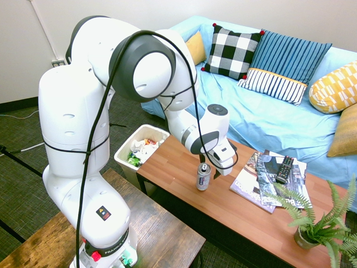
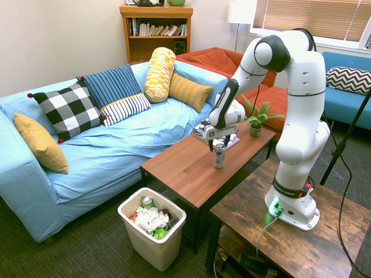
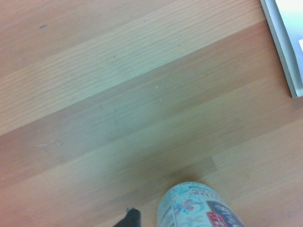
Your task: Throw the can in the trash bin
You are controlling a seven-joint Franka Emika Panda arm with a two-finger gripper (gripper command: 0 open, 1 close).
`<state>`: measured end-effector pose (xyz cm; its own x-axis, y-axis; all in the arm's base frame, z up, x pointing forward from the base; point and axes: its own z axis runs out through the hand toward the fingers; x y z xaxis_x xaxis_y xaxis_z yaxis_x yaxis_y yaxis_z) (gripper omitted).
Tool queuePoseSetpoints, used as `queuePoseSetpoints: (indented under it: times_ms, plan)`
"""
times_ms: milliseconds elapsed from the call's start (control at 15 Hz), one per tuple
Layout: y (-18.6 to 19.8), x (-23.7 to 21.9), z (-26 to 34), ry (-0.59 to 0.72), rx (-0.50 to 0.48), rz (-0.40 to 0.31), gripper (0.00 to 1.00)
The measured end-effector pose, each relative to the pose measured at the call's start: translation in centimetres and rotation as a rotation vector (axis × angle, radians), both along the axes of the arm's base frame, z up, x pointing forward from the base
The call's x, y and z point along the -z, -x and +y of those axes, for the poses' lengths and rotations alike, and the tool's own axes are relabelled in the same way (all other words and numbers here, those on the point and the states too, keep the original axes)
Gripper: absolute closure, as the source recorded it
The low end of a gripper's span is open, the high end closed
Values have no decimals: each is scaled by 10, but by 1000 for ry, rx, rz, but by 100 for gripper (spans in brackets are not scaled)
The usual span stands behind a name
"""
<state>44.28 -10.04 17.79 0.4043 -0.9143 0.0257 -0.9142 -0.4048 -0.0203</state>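
your gripper (image 2: pixel 218 142) was open just above the coffee table (image 2: pixel 179 168), its fingers around or right beside the can (image 2: pixel 219 156), couldn't tell which. the can stood upright on the table. your trash bin (image 2: pixel 152 229) was on the floor near the table's end, litter (image 2: pixel 152 219) inside. magazines (image 1: pixel 270 177) lay on the table, remote (image 1: pixel 284 170) on top.

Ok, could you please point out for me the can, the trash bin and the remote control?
can (image 1: pixel 203 178): first exterior view, its labelled side
trash bin (image 2: pixel 155 252): second exterior view, its outer wall
remote control (image 1: pixel 284 170): first exterior view, its button face
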Motion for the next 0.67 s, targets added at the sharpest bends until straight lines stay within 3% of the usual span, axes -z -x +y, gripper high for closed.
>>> queuePoseSetpoints:
  times_ms: [67,667]
  plan:
    - [0,0,0,0,2,1,100]
    - [11,9,7,-20,12,25,100]
